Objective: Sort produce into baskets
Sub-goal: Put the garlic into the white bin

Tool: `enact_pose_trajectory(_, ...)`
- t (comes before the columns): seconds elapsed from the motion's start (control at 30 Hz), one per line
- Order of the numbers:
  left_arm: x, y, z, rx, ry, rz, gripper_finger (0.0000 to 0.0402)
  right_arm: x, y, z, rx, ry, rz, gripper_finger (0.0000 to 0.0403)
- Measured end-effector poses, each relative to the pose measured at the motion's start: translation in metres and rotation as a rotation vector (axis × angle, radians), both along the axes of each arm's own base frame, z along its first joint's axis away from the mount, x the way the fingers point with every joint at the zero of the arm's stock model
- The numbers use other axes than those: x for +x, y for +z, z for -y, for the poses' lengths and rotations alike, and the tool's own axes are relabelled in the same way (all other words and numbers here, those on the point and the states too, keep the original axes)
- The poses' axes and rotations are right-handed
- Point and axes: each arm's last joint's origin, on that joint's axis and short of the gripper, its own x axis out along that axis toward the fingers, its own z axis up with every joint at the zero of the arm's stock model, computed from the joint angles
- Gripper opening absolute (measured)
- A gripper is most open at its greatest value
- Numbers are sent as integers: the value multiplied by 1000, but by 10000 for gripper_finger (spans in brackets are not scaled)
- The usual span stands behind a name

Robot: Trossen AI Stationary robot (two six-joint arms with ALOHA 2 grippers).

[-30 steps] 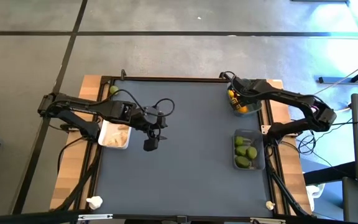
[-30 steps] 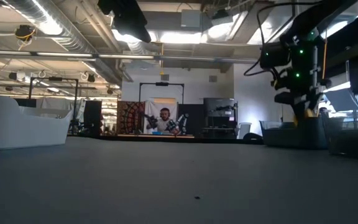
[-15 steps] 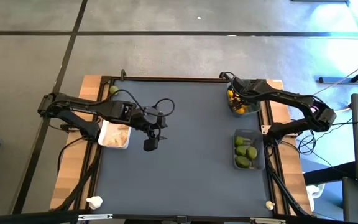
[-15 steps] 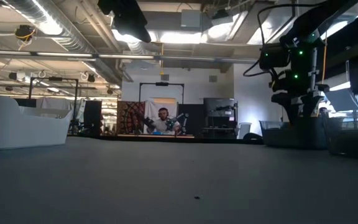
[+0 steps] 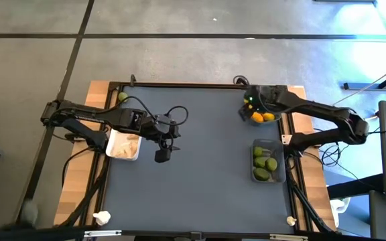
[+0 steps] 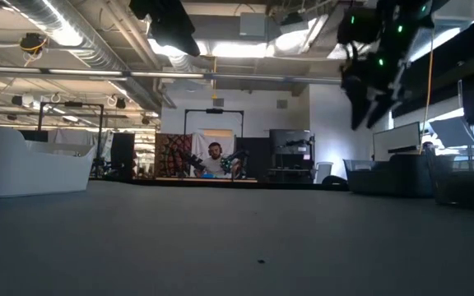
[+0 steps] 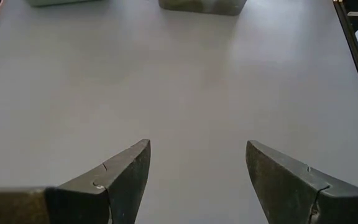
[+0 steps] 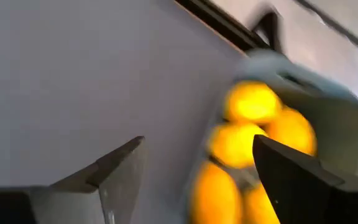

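Observation:
My right gripper (image 5: 247, 104) is open and empty, raised above the table just left of the blue-grey basket (image 5: 271, 109); it also shows in the low view (image 6: 360, 111). Several yellow-orange lemons (image 8: 248, 127) lie in that basket. The dark grey basket (image 5: 278, 175) at the right edge holds several green limes (image 5: 265, 164). The white basket (image 5: 113, 142) at the left holds off-white garlic (image 5: 124, 146). My left gripper (image 5: 163, 155) is open and empty over bare mat right of the white basket (image 7: 197, 168).
A green lime (image 5: 122, 97) lies at the mat's far left corner. Garlic bulbs lie at the mat's near left (image 5: 101, 217) and near right (image 5: 291, 219) corners. The grey mat (image 5: 200, 174) between the baskets is bare. A person shows far behind the table (image 6: 215, 156).
My right gripper has gone up out of the blue-grey basket and a little toward the table's left edge. The lemons in the basket now show uncovered. My left arm has kept still.

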Motion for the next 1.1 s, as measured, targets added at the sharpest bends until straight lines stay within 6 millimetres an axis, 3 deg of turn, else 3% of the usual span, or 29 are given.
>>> enact_pose_trajectory(0.23, 1, 1, 0, -1, 1, 11, 260, 31, 14, -48, -74, 222, 174, 292)
enact_pose_trajectory(0.4, 4, 4, 4, -38, 19, 65, 260, 42, 16, -78, -146, 321, 205, 292)
enact_pose_trajectory(0.63, -10, -3, 31, -117, -36, -75, 260, 46, 15, -110, -192, 445, 197, 292)
enact_pose_trajectory(0.87, -41, -16, 67, -173, 1, -338, 260, 47, 14, -129, -192, 519, 203, 292)
enact_pose_trajectory(1.1, -67, -21, 96, -254, 81, -514, 260, 49, 15, -131, -205, 541, 210, 292)
